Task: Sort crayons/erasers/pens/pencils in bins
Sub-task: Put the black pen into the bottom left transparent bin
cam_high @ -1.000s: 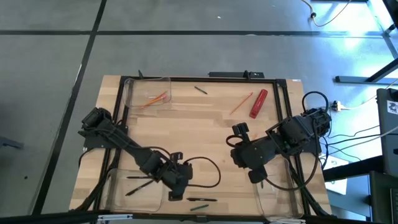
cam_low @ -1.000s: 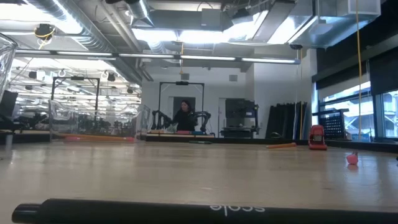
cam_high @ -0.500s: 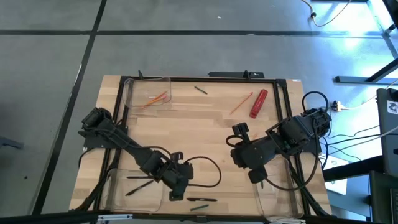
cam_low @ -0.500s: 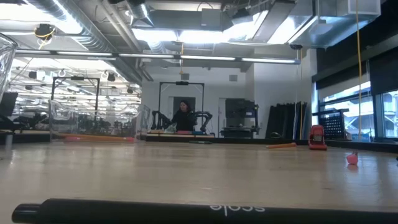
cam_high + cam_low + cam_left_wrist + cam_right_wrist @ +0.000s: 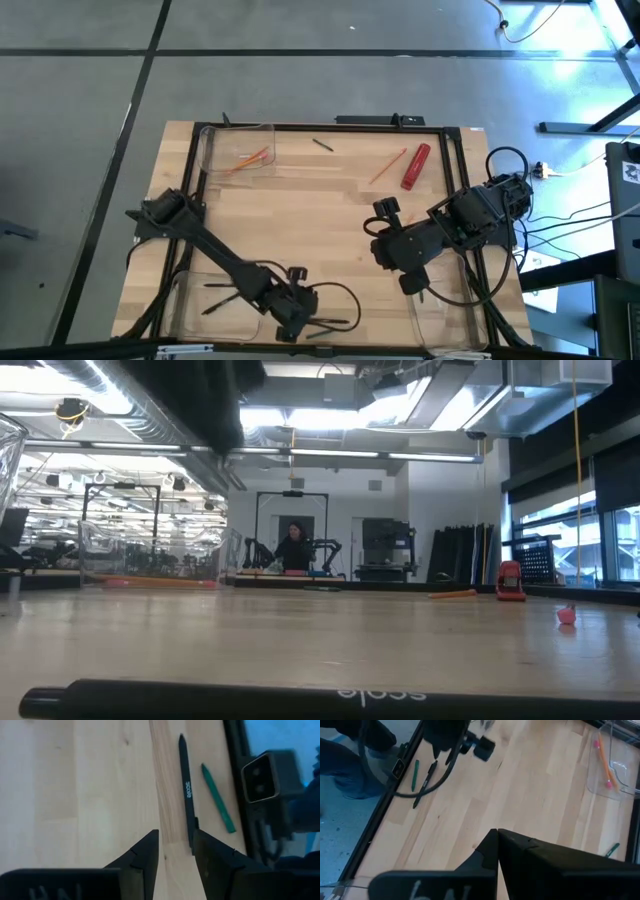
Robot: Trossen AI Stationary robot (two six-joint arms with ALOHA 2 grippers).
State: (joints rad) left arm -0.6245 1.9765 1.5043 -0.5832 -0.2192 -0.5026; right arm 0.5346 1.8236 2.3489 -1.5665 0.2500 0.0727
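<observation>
Hovering with spread fingers, left gripper (image 5: 175,850) over thin black pen (image 5: 187,790) at lower centre of the high view. Idling pressed shut, right gripper (image 5: 497,842) at right. Holding pens already, clear plastic bin (image 5: 180,300) lower left; holding pencils, upper-left bin (image 5: 210,140); awaiting sorting, orange pencil (image 5: 388,165) beside red stapler (image 5: 415,166) upper right.

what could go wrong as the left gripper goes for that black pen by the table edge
1. The left gripper is open, but the pen lies off to one side of the gap, beside one finger. Closing here would likely miss it or push it away.
2. A green crayon lies close beside the pen, so it might get caught or knocked.
3. Both sit near the table edge; a nudge might roll one off.
</observation>
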